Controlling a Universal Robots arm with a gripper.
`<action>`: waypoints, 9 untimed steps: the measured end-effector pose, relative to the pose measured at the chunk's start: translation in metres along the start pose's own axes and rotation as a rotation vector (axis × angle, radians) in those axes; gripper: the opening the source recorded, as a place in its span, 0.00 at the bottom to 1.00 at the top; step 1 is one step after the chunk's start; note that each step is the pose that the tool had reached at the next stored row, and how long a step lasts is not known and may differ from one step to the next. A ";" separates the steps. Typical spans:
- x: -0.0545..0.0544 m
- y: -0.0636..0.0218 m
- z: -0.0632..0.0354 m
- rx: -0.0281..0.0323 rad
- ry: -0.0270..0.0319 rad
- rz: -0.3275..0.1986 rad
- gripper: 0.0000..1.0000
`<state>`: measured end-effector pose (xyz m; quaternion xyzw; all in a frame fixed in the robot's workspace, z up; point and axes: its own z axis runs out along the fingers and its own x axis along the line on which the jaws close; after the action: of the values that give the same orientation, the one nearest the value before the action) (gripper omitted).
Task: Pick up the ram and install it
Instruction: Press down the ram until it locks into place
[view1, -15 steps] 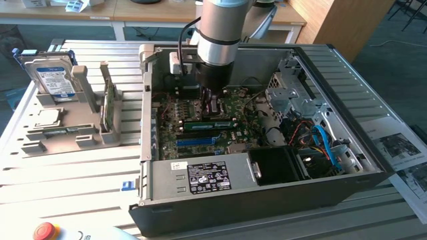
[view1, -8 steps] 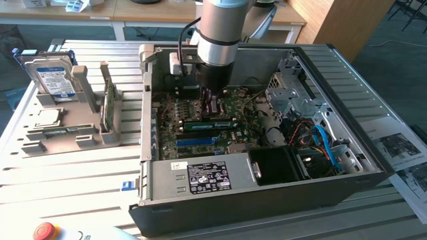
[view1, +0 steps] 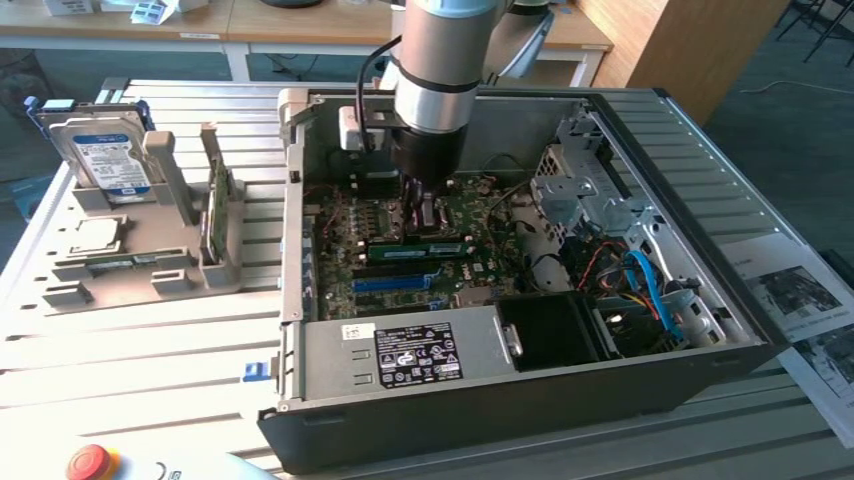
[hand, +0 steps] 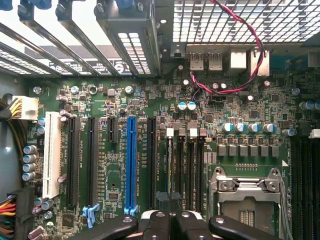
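Closest to the wrist camera, the gripper (hand: 170, 225) has its two black fingers (hand: 159, 226) pressed together, with no gap between them. Whether anything thin is pinched there cannot be told. Just beyond the fingertips lie the narrow black memory slots (hand: 185, 165), with a blue slot (hand: 131, 165) beside them on the green motherboard (hand: 150, 100).

In the exterior view the arm comes straight down from above into the open computer case (view1: 534, 400), wrist vertical, and the gripper (view1: 420, 195) is low over the motherboard (view1: 467, 215) near its middle.

The ram (view1: 215, 205) stands upright on its edge in a memory slot on the motherboard inside the case, right at the gripper's fingertips. A hard drive (view1: 110, 155) stands in a grey holder on the table outside the case, on the exterior view's left.
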<state>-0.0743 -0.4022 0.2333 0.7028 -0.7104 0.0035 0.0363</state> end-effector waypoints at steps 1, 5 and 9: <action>0.000 0.0000 0.0003 0.0001 -0.0003 0.000 0.10; 0.000 -0.0001 0.0020 0.0000 -0.0001 0.000 0.10; 0.000 -0.0001 0.0026 -0.0001 0.0002 0.000 0.10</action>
<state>-0.0743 -0.4022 0.2307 0.7028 -0.7104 0.0035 0.0364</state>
